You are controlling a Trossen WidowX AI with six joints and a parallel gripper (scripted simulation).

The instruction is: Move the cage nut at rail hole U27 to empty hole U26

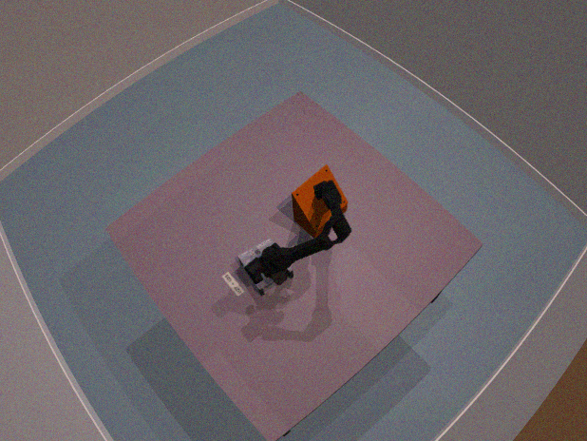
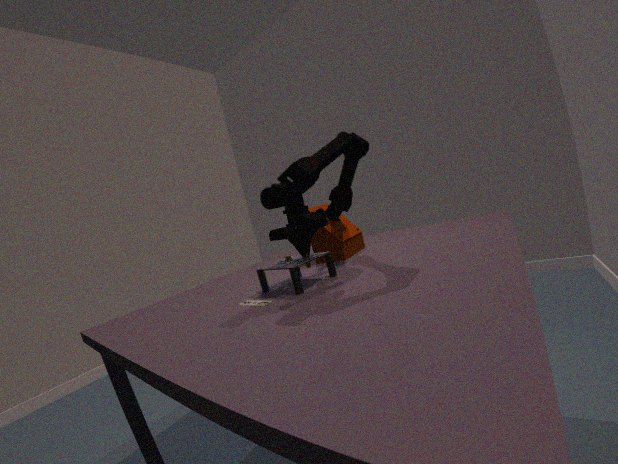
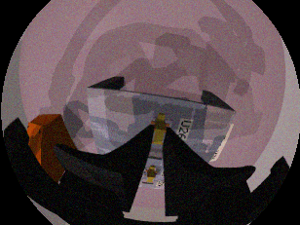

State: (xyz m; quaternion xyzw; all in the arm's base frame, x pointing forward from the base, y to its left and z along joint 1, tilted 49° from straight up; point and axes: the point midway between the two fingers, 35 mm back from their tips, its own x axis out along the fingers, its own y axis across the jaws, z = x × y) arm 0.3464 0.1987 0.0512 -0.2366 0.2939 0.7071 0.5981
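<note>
Cage nut (image 3: 161,122): pinched between the nearly closed fingers (image 1: 261,291) (image 2: 306,256), beside the U26 label (image 3: 184,130); seating cannot be told
Rail plate (image 2: 285,265) (image 3: 138,108): raised on legs, presumably for wing room
Other nut (image 3: 152,172): left ungripped, to stay undisturbed

The mauve worktop (image 1: 389,257) (image 2: 425,320) carries an orange base block (image 1: 307,194) (image 2: 353,246), the legged rail plate (image 1: 247,257) (image 2: 280,265) (image 3: 141,103) and a small white label (image 1: 233,283) (image 2: 256,303)

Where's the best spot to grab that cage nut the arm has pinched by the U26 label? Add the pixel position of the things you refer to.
Probably the upright brass body of the cage nut (image 3: 160,122), pinched across opposite sides from above: it stands proud of the rail plate (image 2: 280,265) (image 3: 112,113), whose surface likely blocks a low approach.
</note>
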